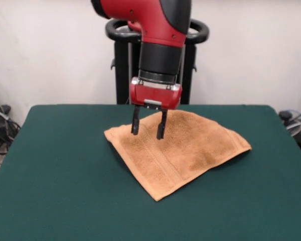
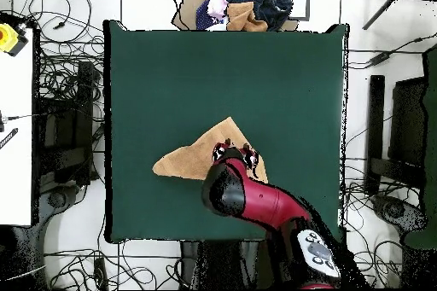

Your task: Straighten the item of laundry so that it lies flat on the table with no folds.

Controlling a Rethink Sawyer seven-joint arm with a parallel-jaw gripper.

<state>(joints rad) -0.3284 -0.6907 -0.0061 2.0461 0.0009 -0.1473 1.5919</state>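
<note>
The orange-tan towel (image 1: 178,150) lies on the green table (image 1: 65,191), folded over into a rough triangle with a woven band running across it. In the overhead view the towel (image 2: 192,158) sits near the table's middle, partly hidden by the arm. My gripper (image 1: 148,131) hangs slightly tilted over the towel's far left corner. Its two dark fingers (image 1: 135,125) stand apart, open, with tips well above the cloth and nothing held between them. In the overhead view the gripper (image 2: 235,151) shows above the towel's right part.
A pile of other laundry (image 2: 243,6) lies beyond the table's far edge in the overhead view. Cables and stands surround the table (image 2: 171,66). The black pedestal (image 1: 121,65) stands behind the table's far side.
</note>
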